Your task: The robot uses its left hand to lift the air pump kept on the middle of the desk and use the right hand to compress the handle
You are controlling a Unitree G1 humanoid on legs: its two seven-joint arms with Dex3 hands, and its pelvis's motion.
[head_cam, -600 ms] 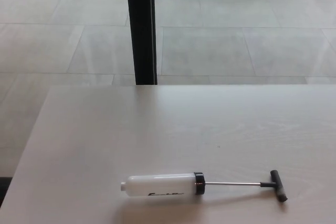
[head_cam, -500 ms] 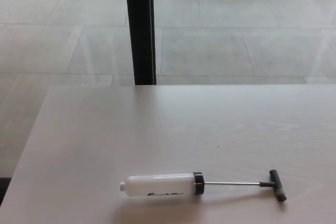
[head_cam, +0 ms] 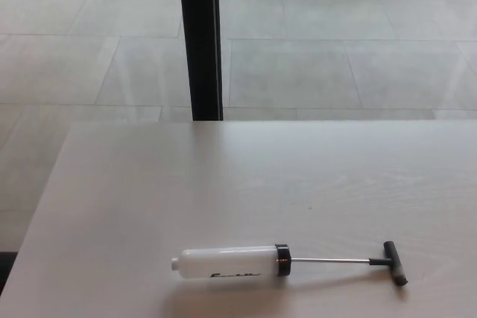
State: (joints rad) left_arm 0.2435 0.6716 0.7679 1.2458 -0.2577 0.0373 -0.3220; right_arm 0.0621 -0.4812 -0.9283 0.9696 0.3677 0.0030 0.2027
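The air pump lies flat on the pale desk near its front edge. Its white cylinder points left and ends in a black collar. A thin metal rod runs out to the right, fully extended, to a black T-handle. Neither of my hands shows in the head view, and nothing touches the pump.
A black vertical post stands behind the desk's far edge, left of centre. Grey tiled floor lies beyond. The desk's left edge slants down toward the lower left corner.
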